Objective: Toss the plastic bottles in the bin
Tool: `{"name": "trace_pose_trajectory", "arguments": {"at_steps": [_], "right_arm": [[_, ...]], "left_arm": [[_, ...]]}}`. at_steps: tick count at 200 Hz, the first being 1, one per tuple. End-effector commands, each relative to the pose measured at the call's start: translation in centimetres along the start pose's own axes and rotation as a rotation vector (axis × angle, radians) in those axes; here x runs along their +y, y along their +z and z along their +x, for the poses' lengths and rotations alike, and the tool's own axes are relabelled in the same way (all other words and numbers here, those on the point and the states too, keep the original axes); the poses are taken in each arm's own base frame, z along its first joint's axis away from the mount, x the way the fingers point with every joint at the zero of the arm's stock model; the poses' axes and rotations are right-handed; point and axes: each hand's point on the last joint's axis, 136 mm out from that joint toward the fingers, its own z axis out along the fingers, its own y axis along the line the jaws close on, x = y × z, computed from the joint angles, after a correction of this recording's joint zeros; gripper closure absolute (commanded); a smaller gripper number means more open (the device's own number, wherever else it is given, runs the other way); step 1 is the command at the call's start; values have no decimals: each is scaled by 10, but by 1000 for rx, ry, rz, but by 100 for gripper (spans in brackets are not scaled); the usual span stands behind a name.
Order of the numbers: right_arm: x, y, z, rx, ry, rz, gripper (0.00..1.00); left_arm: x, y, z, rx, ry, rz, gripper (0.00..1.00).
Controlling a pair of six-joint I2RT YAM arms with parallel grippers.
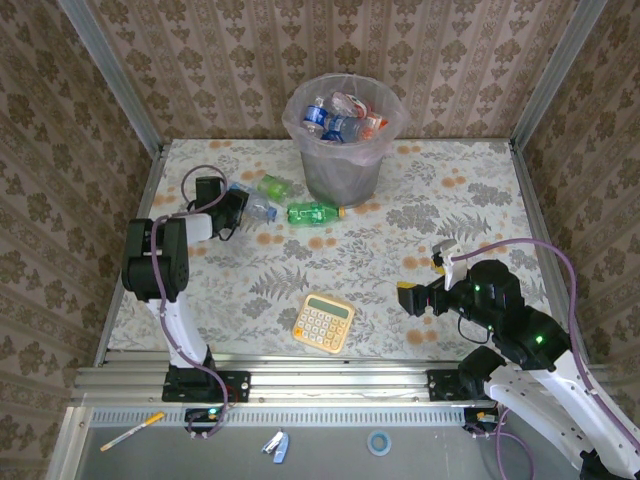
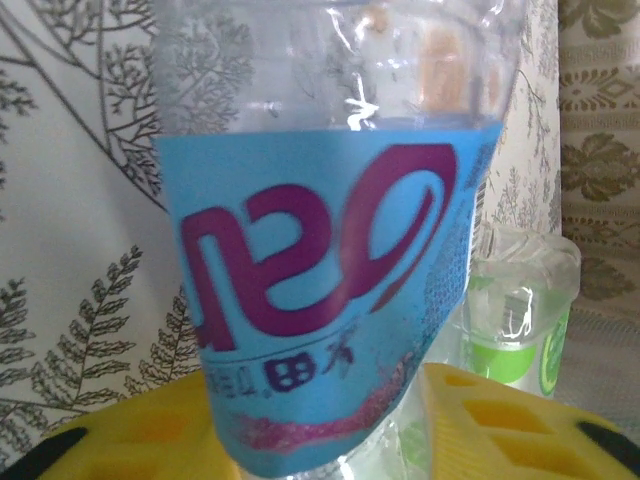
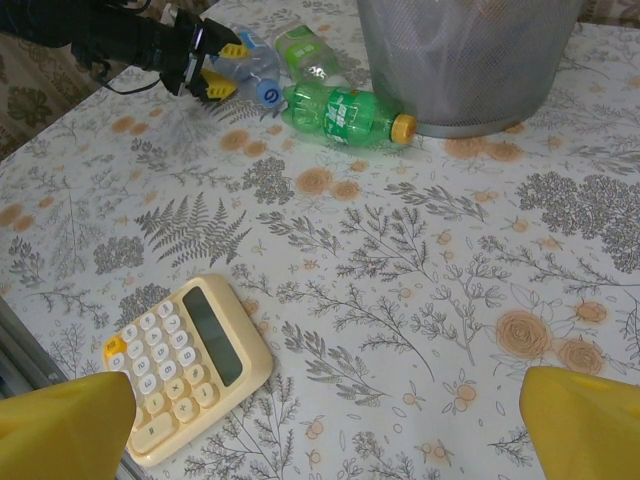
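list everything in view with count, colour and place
bin: 1, grey, pink liner, far middle of table
bottles in bin: several, mixed colours
blue-label bottle: 1, clear, left of bin
green-label bottle: 1, clear, beside it
green bottle: 1, yellow cap, by bin's base
calculator: 1, yellow, near centre
pen: 1, pale, front rail
small blue item: 1, front rail
tape roll: 1, blue, front rail
left gripper: 1, yellow-tipped, closing on blue-label bottle
right gripper: 1, yellow-tipped, open, right side

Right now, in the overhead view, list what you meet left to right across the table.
Clear plastic bottle with a blue label → green plastic bottle with a yellow cap → black right claw.
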Motion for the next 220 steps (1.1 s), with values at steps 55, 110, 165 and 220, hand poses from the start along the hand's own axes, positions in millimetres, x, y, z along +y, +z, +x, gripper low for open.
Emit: {"name": "trace_pose_trajectory", "arguments": {"at_steps": [55, 110, 165, 220], "right_arm": [[-5, -1, 5, 6, 16, 23, 0], [-5, 0, 6, 6, 17, 23, 0], [-4, -1, 5, 4, 16, 20, 0], [-4, 1, 4, 3, 14, 19, 0]], "left_arm": [[-8, -28, -16, -59, 40, 98, 74], [-13, -62, -18, -93, 140, 87, 79], [-37, -114, -24, -209, 275, 149, 79], [-125, -215, -25, -454, 503, 470, 78]]}}
